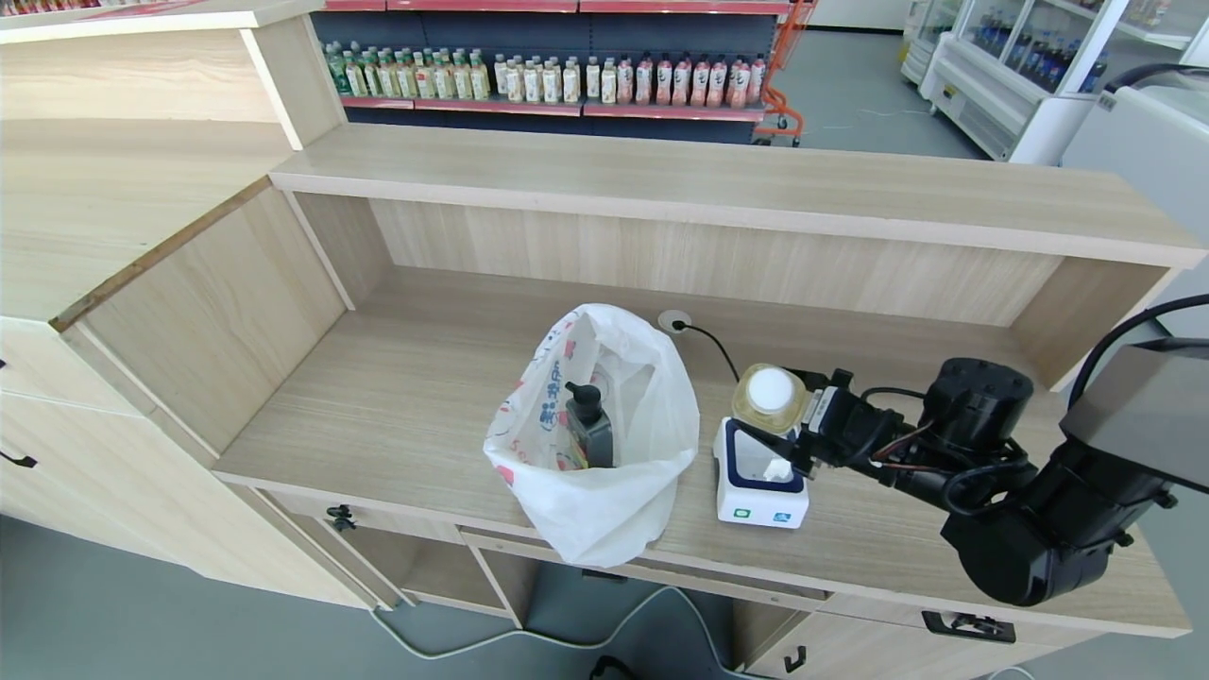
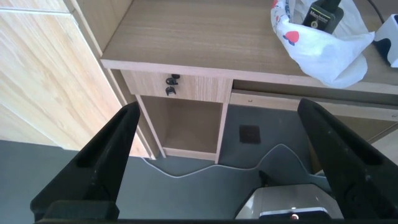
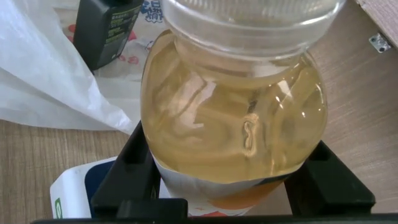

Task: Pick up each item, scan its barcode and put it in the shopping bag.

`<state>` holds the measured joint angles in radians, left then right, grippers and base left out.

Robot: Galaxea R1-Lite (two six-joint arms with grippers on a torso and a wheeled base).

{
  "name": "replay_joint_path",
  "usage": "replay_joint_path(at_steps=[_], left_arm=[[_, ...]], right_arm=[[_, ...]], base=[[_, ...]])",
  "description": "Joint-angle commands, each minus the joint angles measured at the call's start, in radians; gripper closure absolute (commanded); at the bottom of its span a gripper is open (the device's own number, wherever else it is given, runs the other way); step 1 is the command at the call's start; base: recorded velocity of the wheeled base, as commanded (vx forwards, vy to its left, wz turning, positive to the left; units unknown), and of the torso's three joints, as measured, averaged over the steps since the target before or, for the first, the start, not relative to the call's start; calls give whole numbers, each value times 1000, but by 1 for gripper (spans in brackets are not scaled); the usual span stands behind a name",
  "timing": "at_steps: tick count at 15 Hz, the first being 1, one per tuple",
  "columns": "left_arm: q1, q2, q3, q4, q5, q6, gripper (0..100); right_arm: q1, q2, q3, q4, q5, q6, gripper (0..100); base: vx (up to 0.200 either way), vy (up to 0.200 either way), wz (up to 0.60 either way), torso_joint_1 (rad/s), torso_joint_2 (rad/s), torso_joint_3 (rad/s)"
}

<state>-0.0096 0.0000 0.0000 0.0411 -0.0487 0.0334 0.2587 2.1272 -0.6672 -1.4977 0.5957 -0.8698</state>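
Head view, checkout counter [image 1: 406, 406]. The right gripper [image 1: 798, 416] is clenched on a jar of yellow liquid [image 1: 770, 397], 1 finger on each side of its belly, as the right wrist view confirms. The jar stands about upright, with its white cap facing up toward the camera and its long axis roughly vertical. It hangs directly over the white-and-blue scanner [image 1: 760, 486], whose window faces up toward the jar's base. Whether the jar touches the scanner cannot be told.

The governing relation is vertical, jar over scanner. The shopping bag [image 1: 604, 510] stands just beside the scanner, at 9 o'clock from the jar, with its mouth open upward. 1 black pump bottle [image 1: 587, 425] already stands inside, near the bag's middle. By judgement, scanning is the step in hand. The following transfer calls for a short carry toward 9 o'clock, high enough to clear the bag's rim and the pump head, then a vertical descent with the jar kept upright.

The right arm is much the nearer to both jar and bag. The left gripper [image 2: 219, 109] hangs released, fingers spread wide, low in front of the counter's cabinet face and well apart from the jar.
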Motion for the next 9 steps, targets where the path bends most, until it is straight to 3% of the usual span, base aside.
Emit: replay_joint_path(at_steps=[1,9], left_arm=[[0,2,0,0,0,0,0],[0,2,0,0,0,0,0]], right_arm=[[1,-1,-5,-1,-1,-2,100],[1,-6,0,-1,-1,-26,100]], base=[[0,0,0,0,0,0],[0,0,0,0,0,0]])
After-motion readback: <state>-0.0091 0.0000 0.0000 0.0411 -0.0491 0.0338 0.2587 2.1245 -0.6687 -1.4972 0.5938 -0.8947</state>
